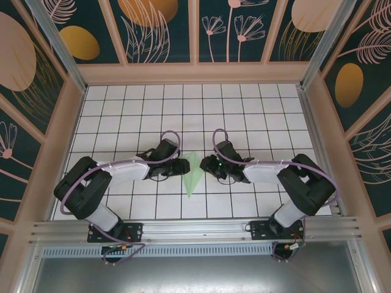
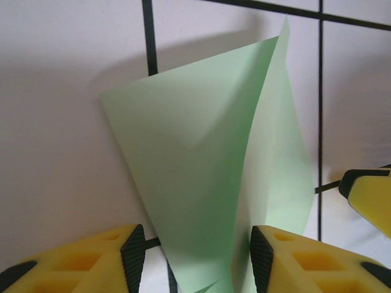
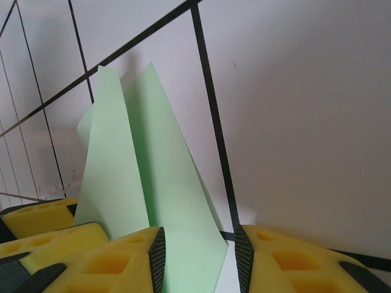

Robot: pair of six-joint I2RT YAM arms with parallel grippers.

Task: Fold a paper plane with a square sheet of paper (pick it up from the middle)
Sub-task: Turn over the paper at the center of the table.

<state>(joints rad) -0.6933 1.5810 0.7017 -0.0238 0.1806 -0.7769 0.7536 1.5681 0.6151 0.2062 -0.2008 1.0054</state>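
The paper plane (image 1: pixel 192 173) is a pale mint-green folded dart lying on the white grid table (image 1: pixel 244 110), between the two arms, with its tip pointing toward the near edge. My left gripper (image 1: pixel 181 166) is at its left side and my right gripper (image 1: pixel 208 165) at its right. In the left wrist view the paper plane (image 2: pixel 208 159) stands with its wings raised between the jaws of the left gripper (image 2: pixel 197 256), which is open with a gap beside the paper. In the right wrist view a paper plane (image 3: pixel 162 183) flap lies between the jaws of the open right gripper (image 3: pixel 200 256).
Tall dark teal walls (image 1: pixel 195 73) with peach frames surround the table on the far, left and right sides. An aluminium rail (image 1: pixel 195 229) carrying the arm bases runs along the near edge. The two grippers are close together over the paper; a right finger (image 2: pixel 369 201) shows in the left wrist view.
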